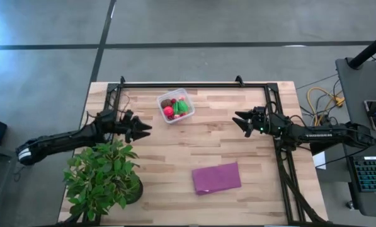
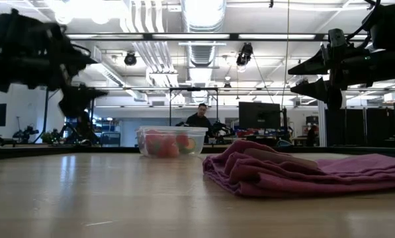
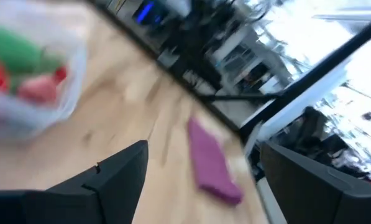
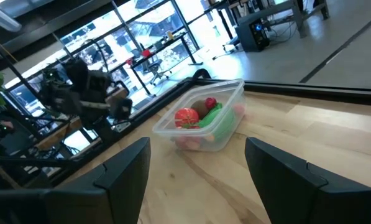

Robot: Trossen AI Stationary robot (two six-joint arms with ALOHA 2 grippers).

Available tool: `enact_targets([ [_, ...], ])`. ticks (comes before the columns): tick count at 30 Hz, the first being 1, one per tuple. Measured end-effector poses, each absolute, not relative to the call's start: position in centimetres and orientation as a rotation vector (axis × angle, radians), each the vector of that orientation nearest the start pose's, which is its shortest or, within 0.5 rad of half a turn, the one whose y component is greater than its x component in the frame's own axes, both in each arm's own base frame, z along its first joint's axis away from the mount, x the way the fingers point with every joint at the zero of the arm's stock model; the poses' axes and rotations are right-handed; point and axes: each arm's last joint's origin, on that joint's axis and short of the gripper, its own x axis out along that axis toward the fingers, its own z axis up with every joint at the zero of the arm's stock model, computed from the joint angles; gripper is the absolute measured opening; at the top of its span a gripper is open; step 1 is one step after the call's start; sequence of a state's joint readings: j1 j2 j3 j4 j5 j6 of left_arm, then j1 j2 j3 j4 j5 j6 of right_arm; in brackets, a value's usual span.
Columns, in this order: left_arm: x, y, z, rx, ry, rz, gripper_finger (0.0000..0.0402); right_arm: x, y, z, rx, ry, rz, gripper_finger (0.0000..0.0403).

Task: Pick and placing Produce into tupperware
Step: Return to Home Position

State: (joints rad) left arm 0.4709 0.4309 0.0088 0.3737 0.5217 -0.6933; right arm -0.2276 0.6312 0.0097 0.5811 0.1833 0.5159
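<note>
Seen from above, the tupperware (image 1: 175,106) sits near the 12 o'clock edge of the tabletop (image 1: 175,151), and the produce (image 1: 177,108) lies inside it: a green oblong piece, red and pink round pieces and a brown ball, packed close together. The left tool (image 1: 143,128) hangs above the tabletop at about 9 o'clock, at roughly 8 o'clock from the tupperware and clear of it. Its two fingers are spread wide with nothing between them. The right tool (image 1: 240,121) hangs at about 3 o'clock, well apart from the tupperware and pointing toward it, its fingers likewise spread and empty. A folded purple cloth (image 1: 216,178) lies at about 5 o'clock, and a leafy potted plant (image 1: 102,176) stands at about 8 o'clock, just beside the left arm. In the low view a person (image 2: 199,118) shows in the room behind the tupperware.
</note>
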Motion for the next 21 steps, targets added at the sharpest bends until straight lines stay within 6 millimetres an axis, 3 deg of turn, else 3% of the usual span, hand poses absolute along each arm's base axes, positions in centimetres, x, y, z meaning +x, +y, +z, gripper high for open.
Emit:
enact_targets([
  [6,10.8,3.9,14.2,-0.807,0.263,0.043,0.0295,13.2,-3.6,16.2,0.510,-0.066,-0.410,0.0254],
  [21,11.1,4.0,13.5,-0.837,0.320,0.063,0.0295,13.2,-3.6,16.2,0.510,-0.065,-0.410,0.0254],
])
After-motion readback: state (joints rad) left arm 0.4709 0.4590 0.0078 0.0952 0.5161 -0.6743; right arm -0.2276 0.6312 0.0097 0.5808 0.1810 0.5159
